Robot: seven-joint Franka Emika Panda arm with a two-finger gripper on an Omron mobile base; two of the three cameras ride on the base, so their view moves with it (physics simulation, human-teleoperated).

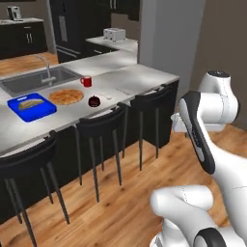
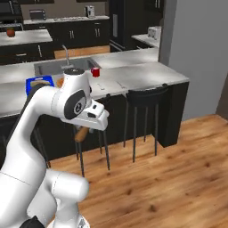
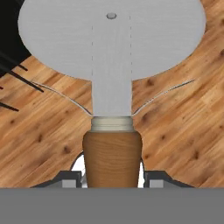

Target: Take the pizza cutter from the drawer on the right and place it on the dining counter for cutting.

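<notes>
I have the pizza cutter (image 3: 112, 87) in the gripper (image 3: 112, 179): in the hand view the brown wooden handle rises between the two fingers, which are clamped on its sides, and the flat silver-grey wheel spreads across the top of that view over bare wooden floor (image 3: 183, 131). In the right base view I can see the handle end (image 2: 81, 133) poking down and to the left below the white hand, in front of the dark stools; the wheel itself is hidden there behind the hand, so I cannot judge its tilt from that side. The cutter is held in the air on the near side of the dining counter (image 1: 140, 79), well apart from its top.

On the counter, from the left base view: an inset steel sink (image 1: 34, 79) with a tall faucet (image 1: 46, 67) at the far left, a blue tray (image 1: 31, 106) holding what looks like a bread loaf, a round pizza (image 1: 66, 96) just right of the tray, a red mug (image 1: 87, 81) beyond the pizza, and a small dark red round object (image 1: 94, 101) near the front edge. Three dark stools (image 1: 99, 128) stand along the near edge. A white toaster (image 1: 114, 34) sits on a farther counter by the wall.
</notes>
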